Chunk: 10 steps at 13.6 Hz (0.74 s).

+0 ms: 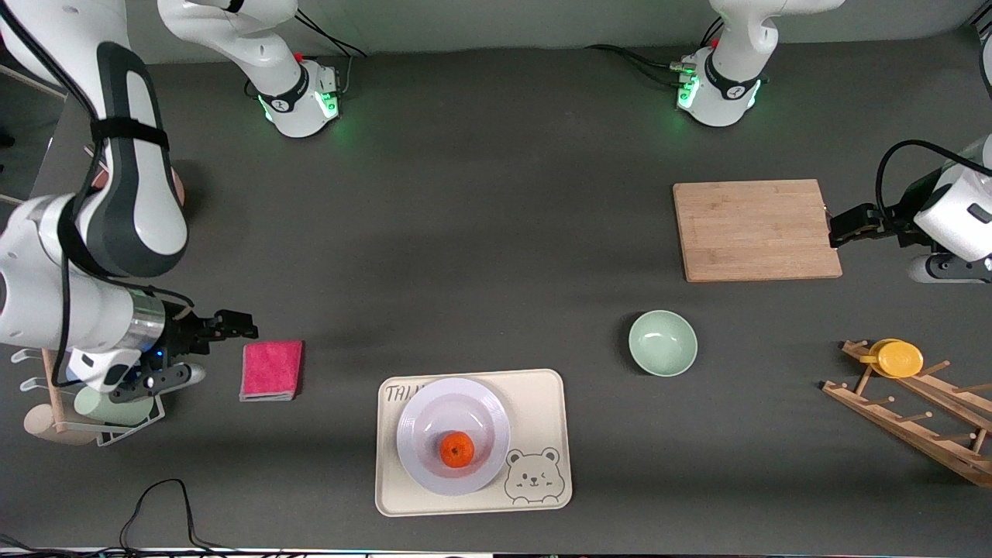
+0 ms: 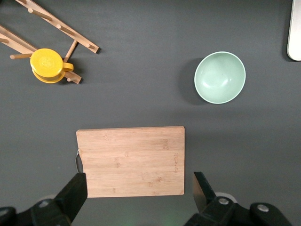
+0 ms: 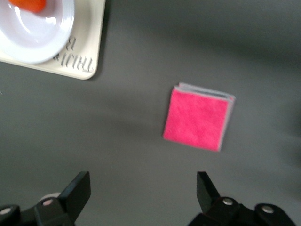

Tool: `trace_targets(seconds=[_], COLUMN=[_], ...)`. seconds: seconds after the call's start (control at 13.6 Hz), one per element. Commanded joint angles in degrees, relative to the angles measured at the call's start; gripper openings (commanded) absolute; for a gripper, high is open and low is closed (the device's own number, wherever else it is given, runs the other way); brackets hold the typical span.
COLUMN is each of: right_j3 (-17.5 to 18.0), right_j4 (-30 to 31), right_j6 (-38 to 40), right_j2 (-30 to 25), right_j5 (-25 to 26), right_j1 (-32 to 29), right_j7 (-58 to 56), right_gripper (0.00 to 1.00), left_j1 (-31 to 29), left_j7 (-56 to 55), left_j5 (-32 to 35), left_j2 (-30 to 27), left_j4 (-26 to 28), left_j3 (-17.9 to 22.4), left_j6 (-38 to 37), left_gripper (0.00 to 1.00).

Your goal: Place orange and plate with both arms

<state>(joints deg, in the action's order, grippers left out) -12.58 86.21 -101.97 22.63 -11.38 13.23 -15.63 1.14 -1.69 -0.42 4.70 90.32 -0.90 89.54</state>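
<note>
While sat on plate (image 1: 453, 435), orange (image 1: 456, 450) at 6 o'clock of plate ctr; plate on bear tray (image 1: 542, 403). L gripper (image 1: 852, 225) jaws apart, empty, at 3 o'clock edge of cutting board (image 1: 756, 230). R gripper (image 1: 225, 325) jaws apart, empty, 9 o'clock of pink cloth (image 1: 271, 370).

We've got 2 white jointed arms here, glossy shells with dark grey-black bands. The right arm (image 1: 116, 209) wears a black strap and a silver metal cuff near the wrist. Both bases glow green, black cables trailing off. The left arm (image 1: 957, 213) carries a looping black cable. Dark 2-fingered grippers, silver screws showing.
</note>
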Motion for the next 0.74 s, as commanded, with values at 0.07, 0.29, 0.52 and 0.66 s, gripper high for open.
trace_targets(seconds=[0.07, 0.29, 0.52, 0.66], right_j3=[-0.34, -0.43, -2.88, -3.5], right_j4=[2.38, 2.29, 2.2, 2.12], right_j6=[2.83, 5.81, 8.36, 8.9], right_j2=[-3.91, -6.62, -8.22, -9.09], right_j5=[4.17, 4.43, 6.02, 9.08], right_j1=[0.57, 0.66, 0.57, 0.66], right_j7=[2.96, 5.34, 5.34, 5.08], right_gripper=[1.0, 1.0, 1.0, 1.0], left_j1=[0.35, 0.35, 0.35, 0.35], left_j7=[0.46, 0.46, 0.46, 0.46], left_j5=[0.6, 0.6, 0.6, 0.6], left_j2=[-0.4, -0.4, -0.31, -0.4], left_j4=[-0.06, -0.15, -0.15, -0.15], left_j3=[0.11, 0.11, 0.11, 0.11], left_j6=[-0.95, -1.3, -1.3, -1.3], left_gripper=[1.0, 1.0, 1.0, 1.0])
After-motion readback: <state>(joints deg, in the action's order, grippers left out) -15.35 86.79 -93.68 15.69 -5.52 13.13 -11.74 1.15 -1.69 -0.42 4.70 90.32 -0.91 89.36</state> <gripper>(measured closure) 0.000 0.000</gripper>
